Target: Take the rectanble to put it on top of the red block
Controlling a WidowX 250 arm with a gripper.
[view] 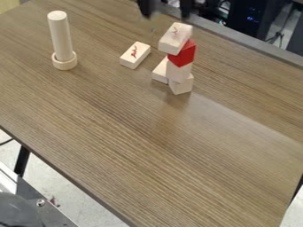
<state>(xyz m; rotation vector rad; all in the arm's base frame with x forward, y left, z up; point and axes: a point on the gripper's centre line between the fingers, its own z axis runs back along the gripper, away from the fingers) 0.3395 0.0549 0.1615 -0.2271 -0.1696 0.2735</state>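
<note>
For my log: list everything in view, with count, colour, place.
Table: one, brown, mid-view.
Red block: one, red, upper middle.
Top block: one, white, atop red block.
Lower blocks: two, white, beneath red block.
Side block: one, white, beside lower blocks.
Loose block: one, white, left of side block.
Rod: one, cream, upright, upper left.
Ring: one, cream, around rod's foot.
Equipment: count unclear, dark, upper right.
Floor: one, grey, lower left.
Pincer: one, black, top edge.
</note>
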